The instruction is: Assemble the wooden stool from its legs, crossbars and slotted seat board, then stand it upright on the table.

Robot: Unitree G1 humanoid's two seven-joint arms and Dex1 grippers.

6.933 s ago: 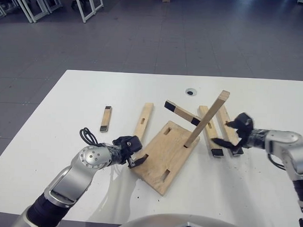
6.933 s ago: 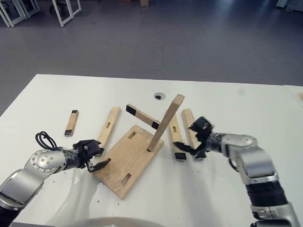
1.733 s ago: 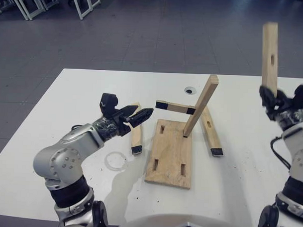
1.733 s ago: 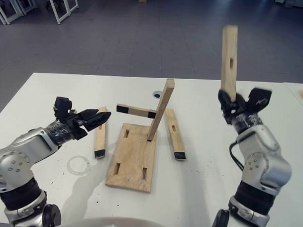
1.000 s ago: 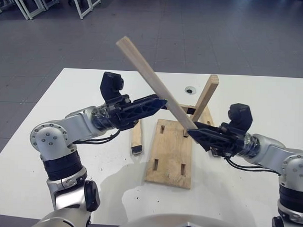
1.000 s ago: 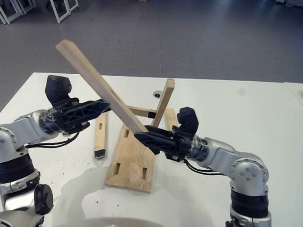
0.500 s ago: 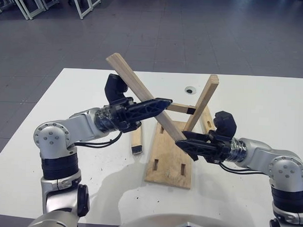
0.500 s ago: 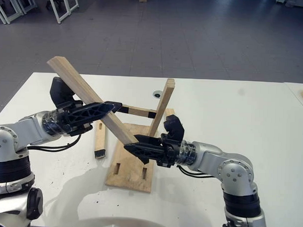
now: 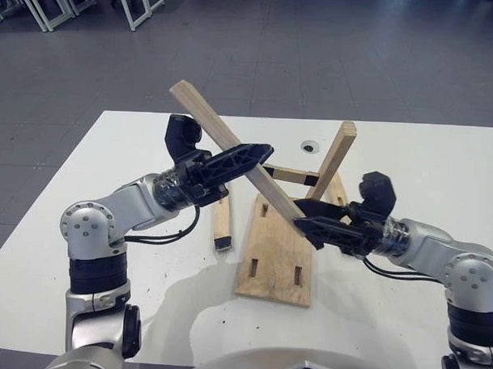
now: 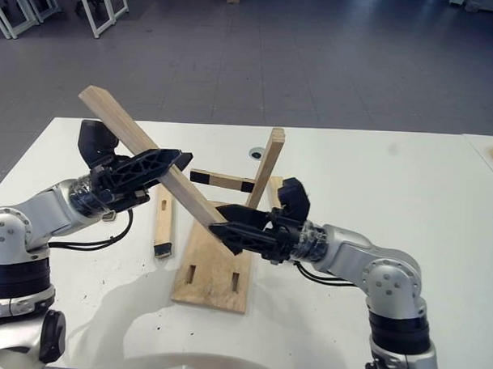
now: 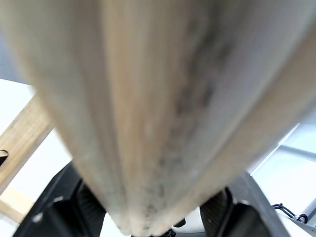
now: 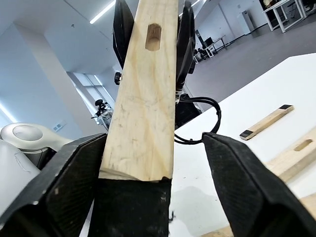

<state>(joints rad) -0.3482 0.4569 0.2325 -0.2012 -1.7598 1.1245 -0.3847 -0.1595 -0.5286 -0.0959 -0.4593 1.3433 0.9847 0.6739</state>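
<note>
A long wooden leg (image 9: pixel 224 139) with a black end slants through the air over the slotted seat board (image 9: pixel 268 270). My left gripper (image 9: pixel 260 157) is shut on the leg's middle; its fingers (image 12: pixel 183 34) flank the leg (image 12: pixel 148 98) in the right wrist view. My right gripper (image 9: pixel 299 216) stands open around the leg's black lower end. A second leg (image 9: pixel 330 167) stands upright in a slot of the board and carries a crossbar (image 9: pixel 286 174) with a black tip.
One leg (image 9: pixel 221 220) lies on the white table (image 9: pixel 109 163) left of the board, another (image 9: pixel 338 194) lies behind the upright one. A round cable hole (image 9: pixel 310 145) sits in the table further back. Open floor lies beyond the far edge.
My right gripper has drawn slightly back to the right and up at the leg's lower end. The left arm holds the leg in nearly the same slant, its top a little higher.
</note>
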